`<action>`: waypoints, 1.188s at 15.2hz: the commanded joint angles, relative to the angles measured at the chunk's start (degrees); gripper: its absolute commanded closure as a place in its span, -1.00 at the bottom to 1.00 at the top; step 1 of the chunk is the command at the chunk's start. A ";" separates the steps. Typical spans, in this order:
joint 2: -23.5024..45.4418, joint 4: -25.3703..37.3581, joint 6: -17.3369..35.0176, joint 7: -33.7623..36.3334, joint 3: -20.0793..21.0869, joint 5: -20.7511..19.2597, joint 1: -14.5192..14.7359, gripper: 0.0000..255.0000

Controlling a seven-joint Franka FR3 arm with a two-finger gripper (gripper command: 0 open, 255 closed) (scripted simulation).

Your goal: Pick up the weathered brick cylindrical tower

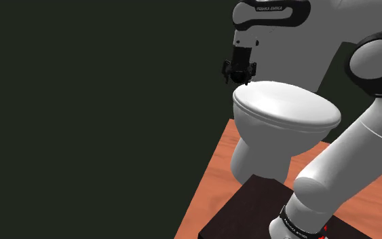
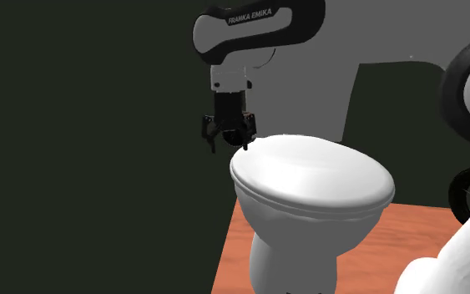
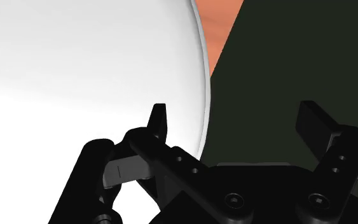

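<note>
Over the rim of the white toilet lid we see the gripper hanging, pointed down, just above the lid on the side nearest the dark wall. Fingers stand wide apart, nothing between them, nothing held. One fingertip sits over the lid's edge, the other out past the rim on the wall side. Whether a tip touches the lid, we can't tell. Brick tower: we can't place it from these frames, so which way it lies from the fingers and how its long axis runs are unknown. Our guess is a search step, task barely begun. The arm likely has to move off the lid and check the orange floor by the toilet's base before any grasp.
</note>
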 commanded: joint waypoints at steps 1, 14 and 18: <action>4.81 5.94 3.17 1.56 -1.32 0.93 -1.12 -1.00; 19.90 24.85 0.90 6.95 -7.36 6.72 -7.13 -1.00; 18.54 19.45 4.99 6.87 -7.32 6.34 -6.73 -1.00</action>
